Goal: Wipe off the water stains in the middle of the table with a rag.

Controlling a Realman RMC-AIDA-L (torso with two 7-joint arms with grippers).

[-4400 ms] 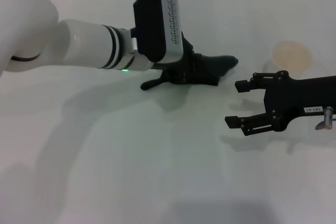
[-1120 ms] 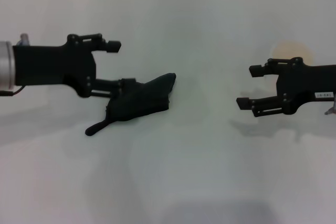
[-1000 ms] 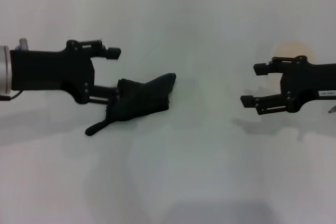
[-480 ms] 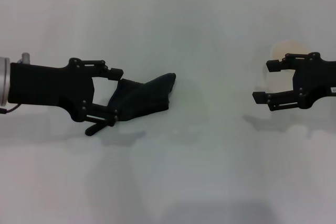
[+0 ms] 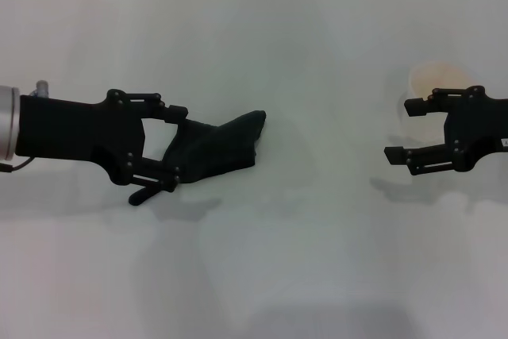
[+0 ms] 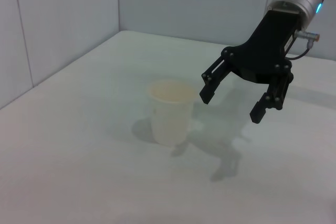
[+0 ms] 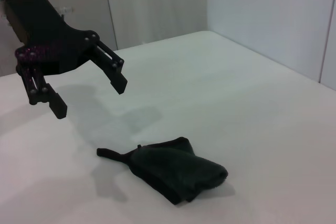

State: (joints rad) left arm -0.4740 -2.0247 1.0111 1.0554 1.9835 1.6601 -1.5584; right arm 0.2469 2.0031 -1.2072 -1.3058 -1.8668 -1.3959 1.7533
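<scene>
Rag (image 5: 214, 152) lies limp on counter (image 5: 262, 260), left of centre; my left end effector (image 5: 173, 145) hovers wide open, empty, above it. Soft, light: I'd pinch the bunched middle fold

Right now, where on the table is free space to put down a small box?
The widest bare stretch of the table lies between the rag and the right gripper. The near strip in front of both grippers is bare too. It is crowded by the left gripper, open above the rag, and around the cup beside the right gripper.
</scene>
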